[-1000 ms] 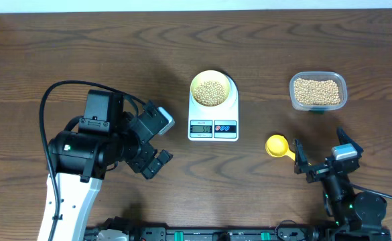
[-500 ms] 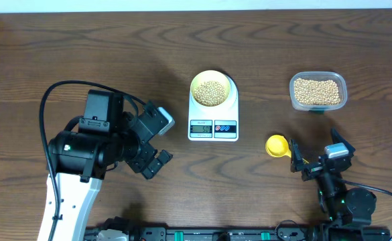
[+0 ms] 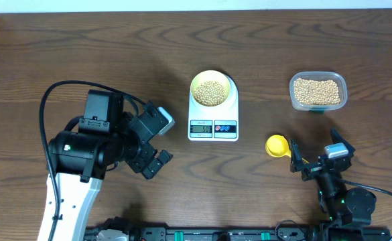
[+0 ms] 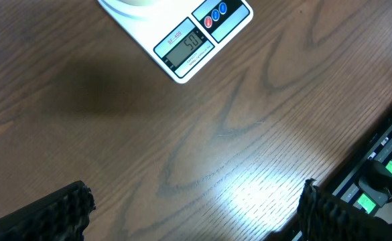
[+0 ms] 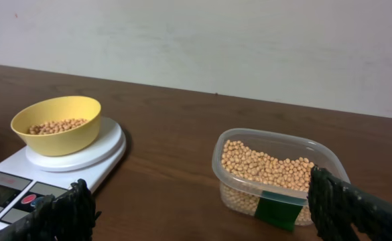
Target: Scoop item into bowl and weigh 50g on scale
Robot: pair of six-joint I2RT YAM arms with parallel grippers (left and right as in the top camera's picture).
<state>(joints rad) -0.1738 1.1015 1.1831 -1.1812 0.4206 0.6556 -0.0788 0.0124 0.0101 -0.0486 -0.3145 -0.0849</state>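
Note:
The pale yellow bowl point(image 3: 212, 90) holds tan beans point(image 3: 212, 91) and stands on the white scale point(image 3: 213, 122). The bowl point(image 5: 56, 123) and scale point(image 5: 75, 157) also show in the right wrist view, and the scale's display point(image 4: 185, 45) shows in the left wrist view. More beans fill a clear container point(image 3: 317, 92), seen too in the right wrist view point(image 5: 276, 175). The yellow scoop point(image 3: 277, 146) lies on the table beside my right gripper point(image 3: 314, 158), which is open and empty. My left gripper point(image 3: 152, 157) is open and empty, left of the scale.
The left arm's black body and cable point(image 3: 82, 144) fill the lower left. A black rail with green lights point(image 4: 376, 181) runs along the table's front edge. A pale wall point(image 5: 196, 40) rises behind the table.
My right gripper has come down a little and turned slightly. The left arm, scoop, bowl and scale have not moved.

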